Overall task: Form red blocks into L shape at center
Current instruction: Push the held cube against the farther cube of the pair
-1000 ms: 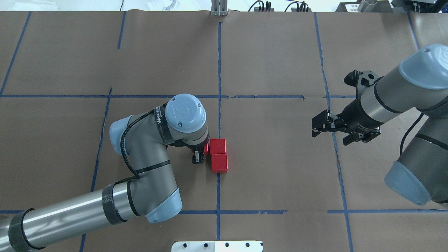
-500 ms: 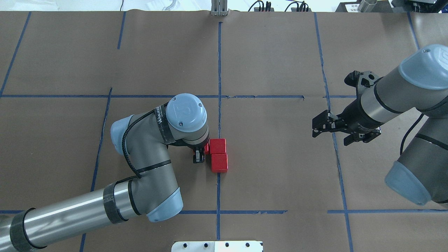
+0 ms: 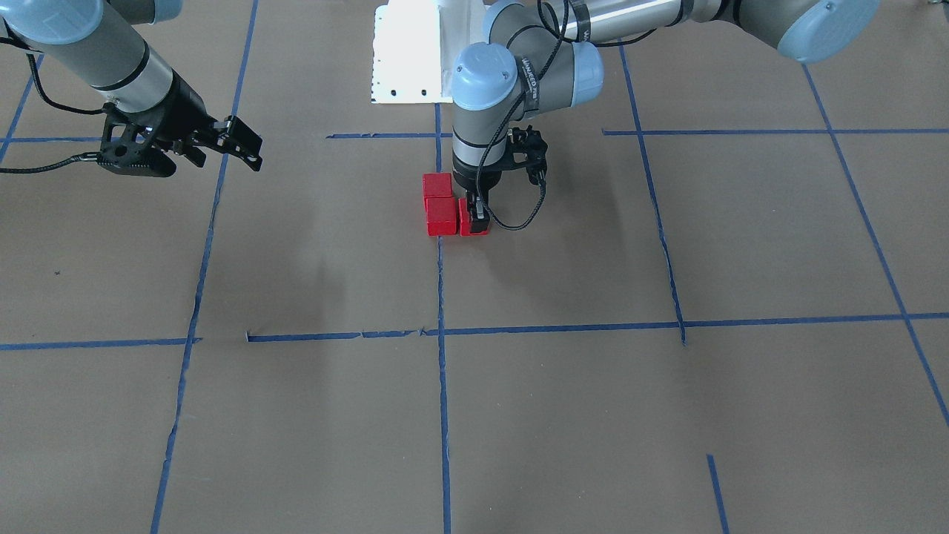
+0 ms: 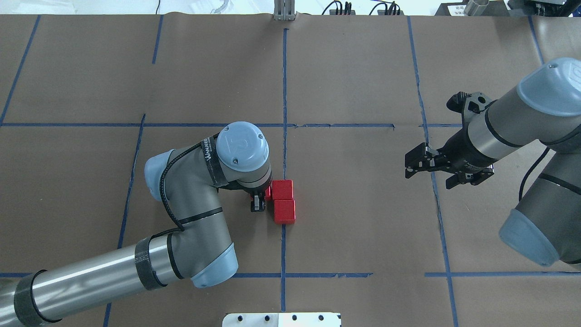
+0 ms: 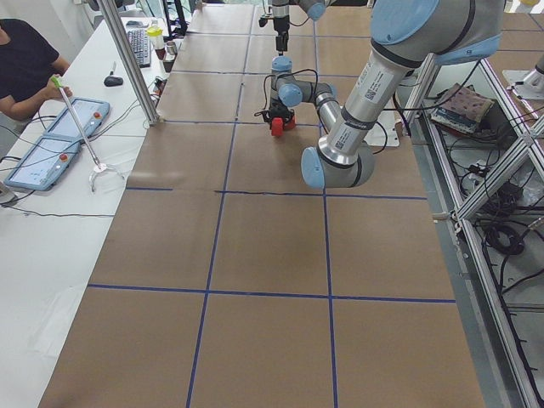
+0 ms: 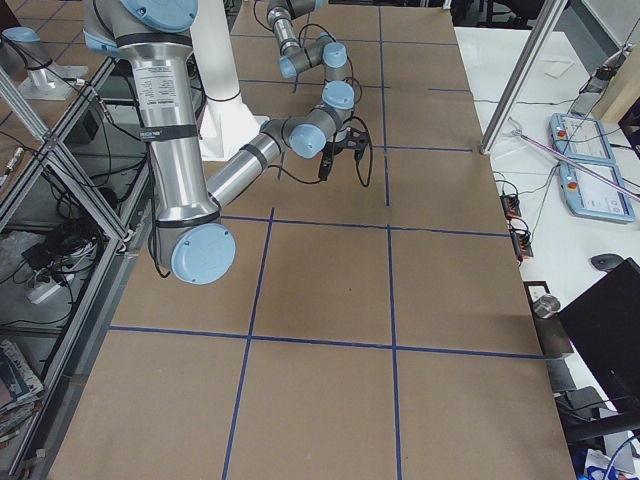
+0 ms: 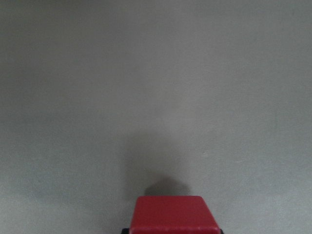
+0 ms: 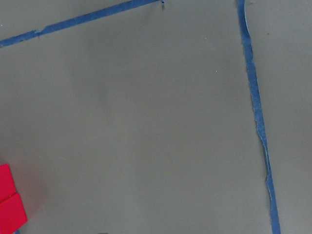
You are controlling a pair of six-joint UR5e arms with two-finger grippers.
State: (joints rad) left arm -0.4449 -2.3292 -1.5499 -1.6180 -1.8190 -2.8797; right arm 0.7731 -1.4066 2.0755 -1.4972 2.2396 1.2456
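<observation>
Overhead exterior: red blocks (image 4: pixel 283 190) unmoved.

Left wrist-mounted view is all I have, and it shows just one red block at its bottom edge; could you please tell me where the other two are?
Observer: A second red block and a last red block touch in a short column on the middle blue tape line.
Operator: Thank you. How does my block sit relative to that column?
Observer: Your block sits between the fingers of the left gripper, right beside the column's block farther from the robot's base, so the three make an L.
Operator: And where is the right gripper, please?
Observer: The right gripper hangs open, well off to the side of the blocks.
</observation>
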